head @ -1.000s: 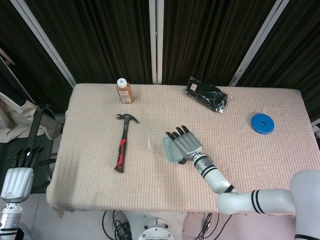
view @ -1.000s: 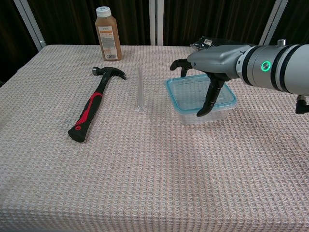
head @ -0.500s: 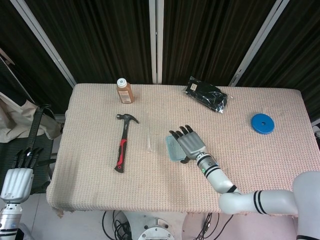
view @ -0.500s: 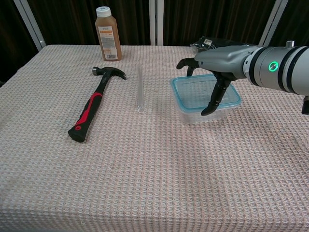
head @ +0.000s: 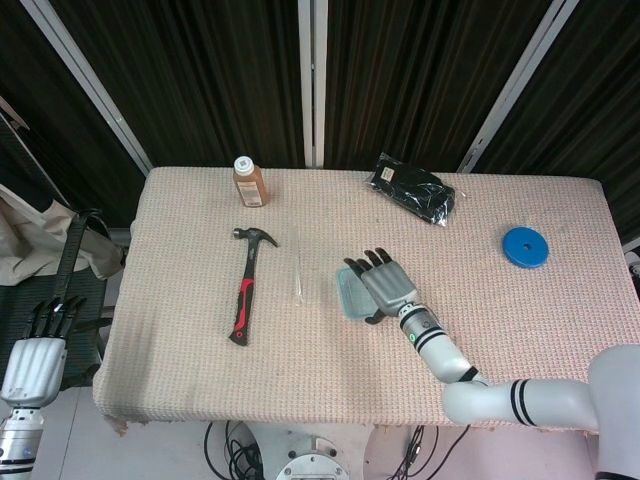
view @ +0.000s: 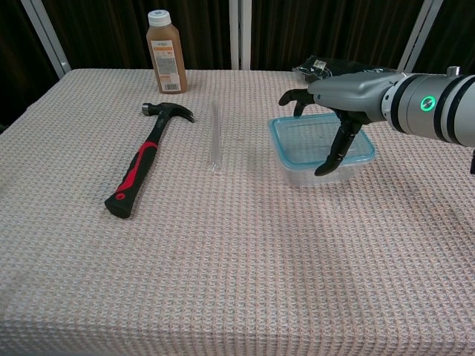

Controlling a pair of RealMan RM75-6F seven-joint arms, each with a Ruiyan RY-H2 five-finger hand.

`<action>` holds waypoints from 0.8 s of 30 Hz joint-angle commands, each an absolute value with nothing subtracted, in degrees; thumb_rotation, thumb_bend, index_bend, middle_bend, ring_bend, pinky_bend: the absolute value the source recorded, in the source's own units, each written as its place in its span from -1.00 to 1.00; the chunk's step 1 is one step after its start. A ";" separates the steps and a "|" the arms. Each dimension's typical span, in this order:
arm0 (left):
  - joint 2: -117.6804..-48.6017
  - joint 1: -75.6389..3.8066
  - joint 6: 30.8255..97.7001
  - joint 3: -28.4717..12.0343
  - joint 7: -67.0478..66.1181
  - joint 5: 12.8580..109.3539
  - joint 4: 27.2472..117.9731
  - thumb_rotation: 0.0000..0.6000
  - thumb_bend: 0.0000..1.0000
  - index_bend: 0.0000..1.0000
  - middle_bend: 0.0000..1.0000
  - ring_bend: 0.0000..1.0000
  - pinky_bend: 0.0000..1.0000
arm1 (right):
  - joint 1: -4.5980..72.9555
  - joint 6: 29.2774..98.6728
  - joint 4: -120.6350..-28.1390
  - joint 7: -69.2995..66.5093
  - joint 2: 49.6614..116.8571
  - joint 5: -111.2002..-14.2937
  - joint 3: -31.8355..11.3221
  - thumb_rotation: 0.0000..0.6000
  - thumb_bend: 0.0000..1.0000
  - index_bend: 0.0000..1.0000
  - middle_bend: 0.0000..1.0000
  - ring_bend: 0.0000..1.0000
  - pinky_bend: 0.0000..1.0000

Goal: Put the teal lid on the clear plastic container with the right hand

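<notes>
A: Where's the clear plastic container (view: 320, 150)?

B: Middle of the counter (view: 223, 252), a little toward its right edge. The teal lid (view: 286, 138) lies on top of it; teal rim showing all round in the chest view. Whether it's snapped down, can't tell.

A: And the right hand (view: 343, 100)?

B: Directly over the box, palm down, wrist toward the counter's right edge. Fingers spread and curved downward; one fingertip comes down at the near right side of the box. Holds the lid between thumb and fingers, dragging it and the box right.

A: So which way to the target?

B: Straight below. No reach left, only down. My judgement: a press along the rim is what remains, if anything.

A: Left hand (head: 38, 350)?

B: Hanging off the counter's left edge, well apart, fingers straight and loosely apart, empty. Right is far nearer.
</notes>
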State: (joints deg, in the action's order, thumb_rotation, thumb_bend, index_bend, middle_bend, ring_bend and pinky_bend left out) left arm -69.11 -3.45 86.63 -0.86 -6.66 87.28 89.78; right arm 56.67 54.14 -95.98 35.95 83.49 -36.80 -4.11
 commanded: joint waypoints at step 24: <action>-68.78 -3.45 86.34 -0.90 -8.07 86.85 91.15 1.00 -1.00 -0.85 -0.87 -1.00 -1.00 | 55.69 51.33 -94.90 32.76 82.46 -41.24 -4.47 1.00 -0.94 -1.00 -0.80 -1.00 -1.00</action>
State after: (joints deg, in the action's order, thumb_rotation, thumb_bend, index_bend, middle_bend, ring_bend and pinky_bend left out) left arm -68.78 -3.45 86.34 -0.91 -8.07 86.85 91.15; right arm 55.64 51.38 -94.88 32.70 82.41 -41.23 -4.51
